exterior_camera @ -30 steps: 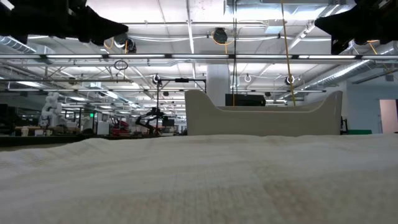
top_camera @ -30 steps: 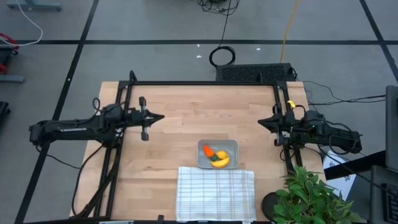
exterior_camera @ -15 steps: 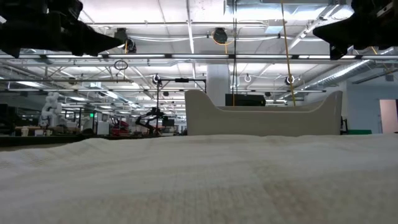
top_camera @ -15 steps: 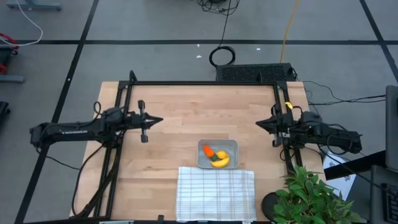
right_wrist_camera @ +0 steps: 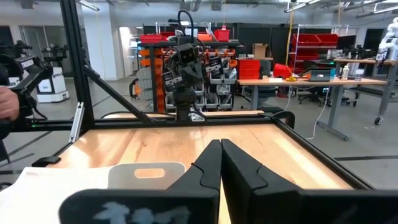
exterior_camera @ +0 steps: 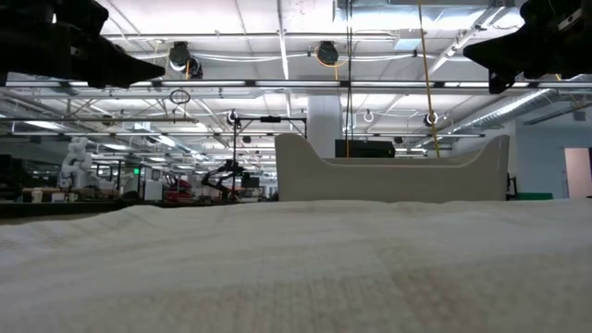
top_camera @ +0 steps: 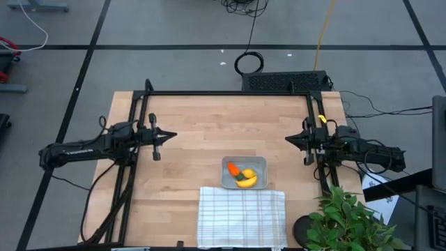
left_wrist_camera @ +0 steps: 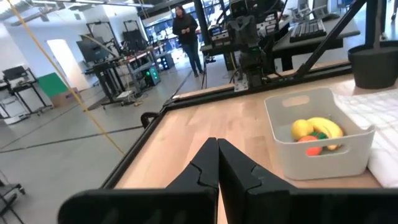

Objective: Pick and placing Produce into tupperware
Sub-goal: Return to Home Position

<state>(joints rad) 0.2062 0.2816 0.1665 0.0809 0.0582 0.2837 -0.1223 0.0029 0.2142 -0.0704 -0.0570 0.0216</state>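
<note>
Seen from above, the left gripper hangs over the table's left side and the right gripper over its right side, tips facing each other, well apart. The tupperware sits between them, nearer the front edge and touching the checked cloth that lies along it. It holds the carrot and banana.

At table height the cloth fills the foreground, with the tupperware's pale wall behind it.

The left wrist view shows that arm's fingers pressed together, empty, and a lemon beside the banana.

The right wrist view shows its fingers likewise together, empty.
</note>
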